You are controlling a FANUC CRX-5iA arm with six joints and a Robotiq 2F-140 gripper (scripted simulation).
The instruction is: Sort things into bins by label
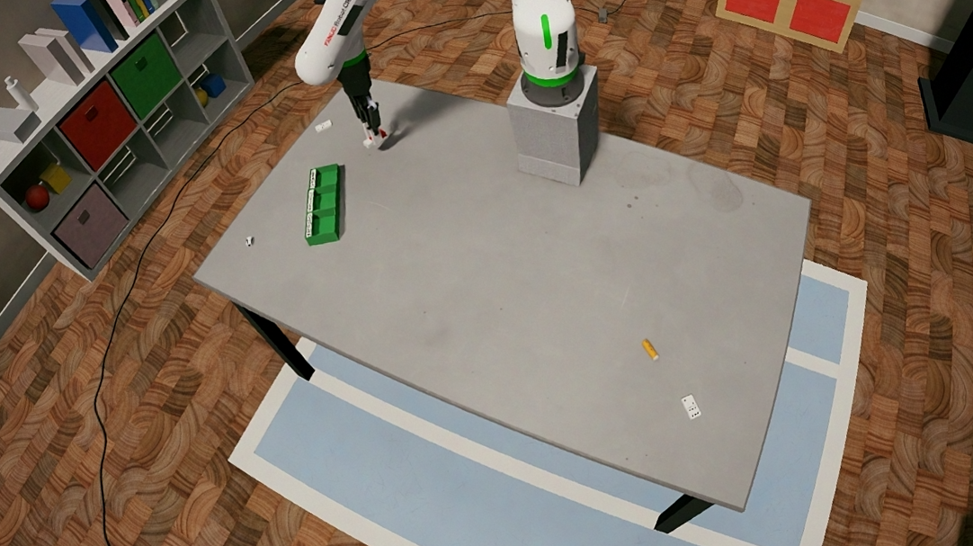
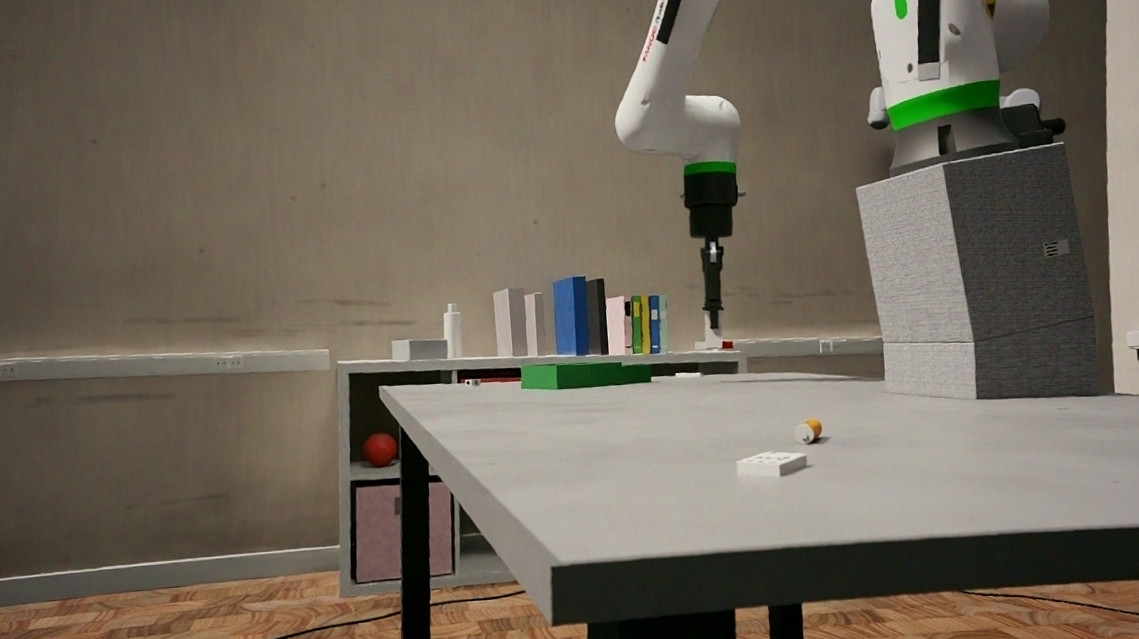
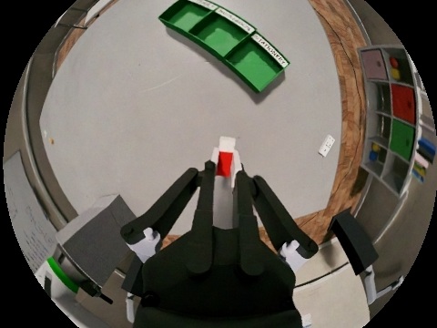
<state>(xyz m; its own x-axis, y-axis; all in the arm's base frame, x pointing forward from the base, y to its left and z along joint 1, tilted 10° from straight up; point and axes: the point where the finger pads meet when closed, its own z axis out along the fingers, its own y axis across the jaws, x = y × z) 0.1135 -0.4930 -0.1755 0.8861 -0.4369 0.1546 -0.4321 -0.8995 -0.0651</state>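
gripper is nearly closed, clamped on a red-and-white block above the tabletop. green three-compartment bin unit stands near it; orange cylinder lies well apart from it.

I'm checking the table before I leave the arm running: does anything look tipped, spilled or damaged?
Nothing looks tipped, spilled or broken. The green bins appear to stand flat. Only faint ring-shaped stains and small specks mark the table, which look like old wear.
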